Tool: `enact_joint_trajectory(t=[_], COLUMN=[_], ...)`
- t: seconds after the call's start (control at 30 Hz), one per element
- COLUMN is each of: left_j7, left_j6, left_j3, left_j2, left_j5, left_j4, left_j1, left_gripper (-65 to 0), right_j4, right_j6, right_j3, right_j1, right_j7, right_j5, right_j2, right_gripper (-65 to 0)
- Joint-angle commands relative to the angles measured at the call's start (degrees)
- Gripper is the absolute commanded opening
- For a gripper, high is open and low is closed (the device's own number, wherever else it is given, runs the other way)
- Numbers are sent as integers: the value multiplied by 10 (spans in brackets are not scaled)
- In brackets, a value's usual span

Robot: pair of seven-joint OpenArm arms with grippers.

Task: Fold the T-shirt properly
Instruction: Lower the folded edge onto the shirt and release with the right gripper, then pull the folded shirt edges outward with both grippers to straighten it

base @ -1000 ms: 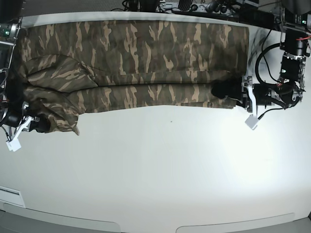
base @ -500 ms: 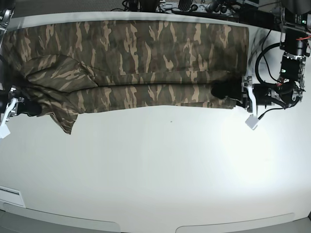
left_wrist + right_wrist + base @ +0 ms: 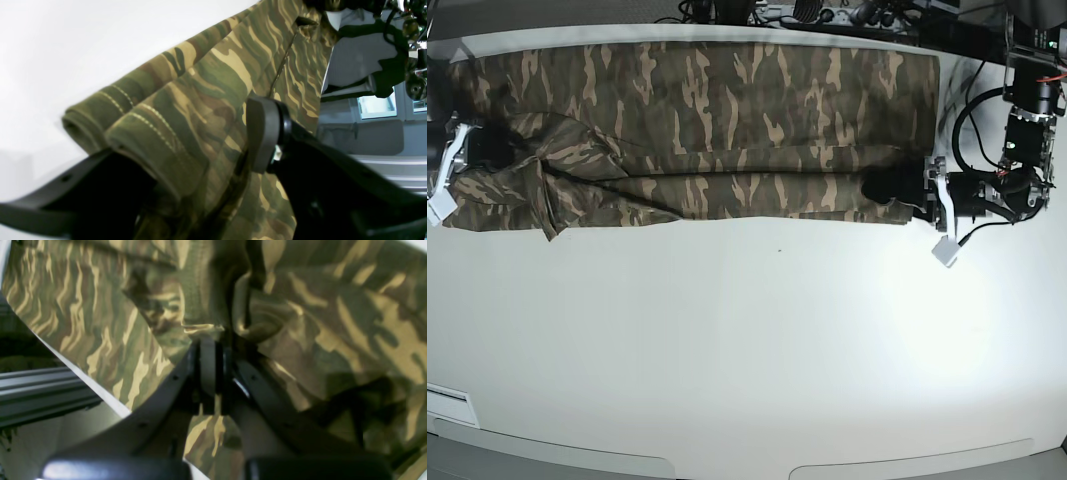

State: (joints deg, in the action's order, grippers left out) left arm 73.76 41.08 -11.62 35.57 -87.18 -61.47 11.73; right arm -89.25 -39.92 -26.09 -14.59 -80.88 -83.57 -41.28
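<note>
Both arms are built from black housings, with looped black cables at the left arm and white square wrist plates fitted.

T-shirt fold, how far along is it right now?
Done: the T-shirt lies as a long band across the far side of the table, its near edge folded over. In hand: the right gripper clamps an end. Left: folding the band crosswise into a compact stack.

A white table with black cables beyond.
</note>
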Motion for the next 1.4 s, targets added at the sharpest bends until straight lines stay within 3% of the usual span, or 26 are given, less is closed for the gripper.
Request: enact_joint_trajectory(t=[0.0,0.33,0.8,0.97,1.07,1.17,1.37], left_j7=[42,42,52,62,62,62,62], left_j6=[-20,-20,-21,-21,-21,-21,-21], left_j3=[-7,-7,-7,-7,-7,-7,9], left_j2=[5,8,16,35,48,59,73], left_j5=[22,22,22,22,22,22,22], left_j4=[8,8,8,8,8,8,7], left_j1=[-12,-12,24,42,54,70,98], left_gripper=[-307,-307,-307,-307,-307,-307,-307], right_j4=[-10,-10,-10,-10,-10,-10,-10], right_j6=[-1,-1,-1,-1,-1,-1,-1], right_j3=[-7,-7,-7,-7,-7,-7,-7], right_j1=[8,-26,-78,-88,-104,-113,-113], right_j7=[9,9,9,43,64,80,168], right_j5=[-14,-14,-14,127,170,189,190], right_j2=[-19,-56,-52,-51,-51,-51,-41], right_gripper=[-650,-650,-650,-650,-650,-650,-650])
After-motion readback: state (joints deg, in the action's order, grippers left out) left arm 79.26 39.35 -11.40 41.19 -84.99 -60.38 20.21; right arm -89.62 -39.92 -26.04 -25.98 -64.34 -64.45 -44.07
